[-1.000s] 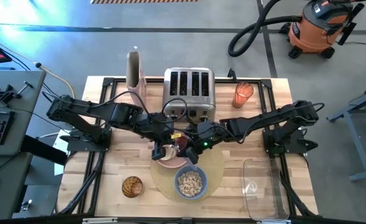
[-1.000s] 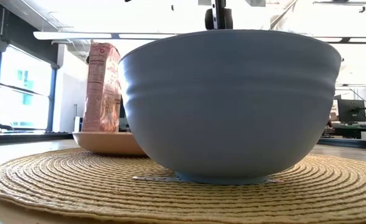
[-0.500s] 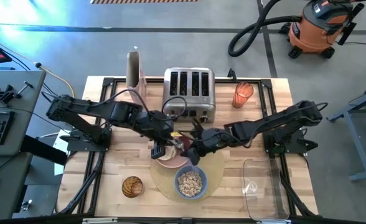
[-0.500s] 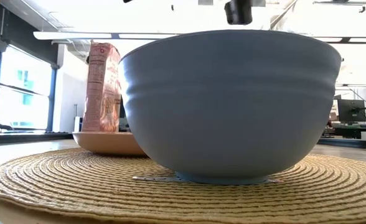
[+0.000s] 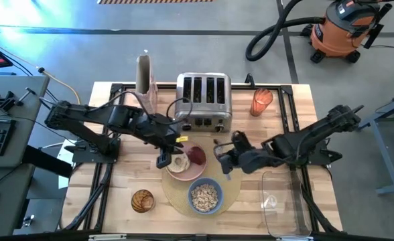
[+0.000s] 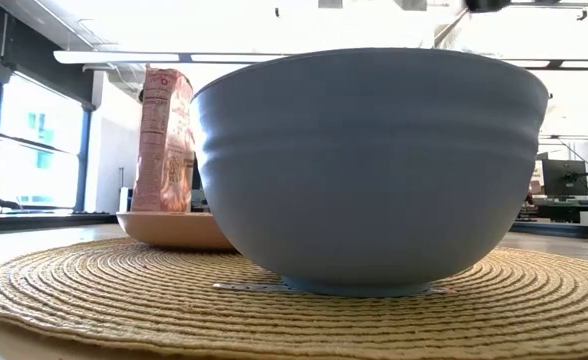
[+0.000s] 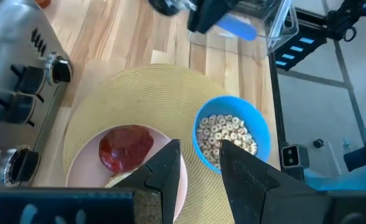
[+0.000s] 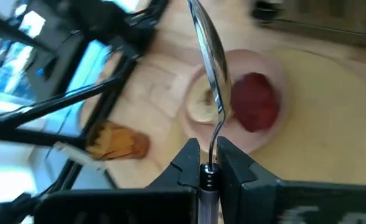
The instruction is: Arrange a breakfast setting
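Note:
A round tan placemat [image 5: 229, 182] carries a pink plate [image 5: 185, 173] and a blue bowl [image 5: 205, 196] of cereal [image 7: 228, 132]. A red fruit [image 5: 195, 156] and a bagel half [image 5: 179, 162] lie on the plate. My left gripper [image 5: 163, 159] is open and empty over the plate's left edge; its fingers show in the left wrist view [image 7: 198, 168]. My right gripper [image 5: 225, 161] hovers over the placemat's right part, shut on a small metal spoon [image 8: 211, 56]. My right gripper pinches the spoon's handle near its neck between its two fingers. The spoon runs straight on from the fingers, its bowl [image 8: 208, 37] ahead of them. It is lifted clear of the plate and the placemat.
A four-slot steel toaster [image 5: 204, 100] stands behind the plate, an orange cup [image 5: 261, 100] to its right, a cereal box [image 5: 144, 73] to its left. A round brown thing [image 5: 142, 200] lies at the near left. A clear container [image 5: 277, 201] sits at the near right.
My right gripper has gone from over the plate toward the table's right edge, with the spoon in its hold. My left gripper has drawn back a little toward the table's left edge. The plate, fruit, bagel and bowl have stayed in place.

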Controlling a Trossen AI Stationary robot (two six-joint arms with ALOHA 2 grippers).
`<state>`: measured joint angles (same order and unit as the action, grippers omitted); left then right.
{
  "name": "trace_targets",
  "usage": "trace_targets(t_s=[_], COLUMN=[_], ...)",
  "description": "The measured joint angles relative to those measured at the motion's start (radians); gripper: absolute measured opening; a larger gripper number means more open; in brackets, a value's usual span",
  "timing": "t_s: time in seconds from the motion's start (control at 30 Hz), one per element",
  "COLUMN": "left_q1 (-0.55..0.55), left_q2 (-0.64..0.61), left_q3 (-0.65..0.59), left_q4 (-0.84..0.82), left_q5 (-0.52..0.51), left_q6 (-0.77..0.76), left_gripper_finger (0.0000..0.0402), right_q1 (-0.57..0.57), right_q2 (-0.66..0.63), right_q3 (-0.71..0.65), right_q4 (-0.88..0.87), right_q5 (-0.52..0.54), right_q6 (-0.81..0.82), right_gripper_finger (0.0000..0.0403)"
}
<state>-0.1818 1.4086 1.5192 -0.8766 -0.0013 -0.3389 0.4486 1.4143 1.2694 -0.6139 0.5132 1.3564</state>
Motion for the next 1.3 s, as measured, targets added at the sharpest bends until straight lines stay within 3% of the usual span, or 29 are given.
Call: trace_targets(t_s=[0.17, 0.47, 0.87, 1.3], left_q1=[0.0, 0.0, 0.0, 0.0], left_q2=[-0.044, -0.1, -0.107, -0.107], left_q3=[0.0, 0.001, 0.001, 0.001], left_q4=[0.001, 0.002, 0.002, 0.0], left_q5=[-0.002, -0.003, -0.003, -0.003], left_q6=[0.0, 0.0, 0.001, 0.001], left_gripper_finger=[0.0104, 0.0104, 0.0104, 0.0103], right_q1=[0.069, 0.169, 0.23, 0.262], right_q2=[-0.002, -0.001, 0.012, 0.156], right_q3=[-0.006, -0.139, -0.302, -0.308], right_q4=[-0.15, -0.149, 0.152, 0.277], right_q5=[0.11, 0.2, 0.246, 0.208], right_q6=[0.219, 0.574, 0.663, 0.806], right_gripper_finger=[0.0005, 0.0005, 0.0005, 0.0005])
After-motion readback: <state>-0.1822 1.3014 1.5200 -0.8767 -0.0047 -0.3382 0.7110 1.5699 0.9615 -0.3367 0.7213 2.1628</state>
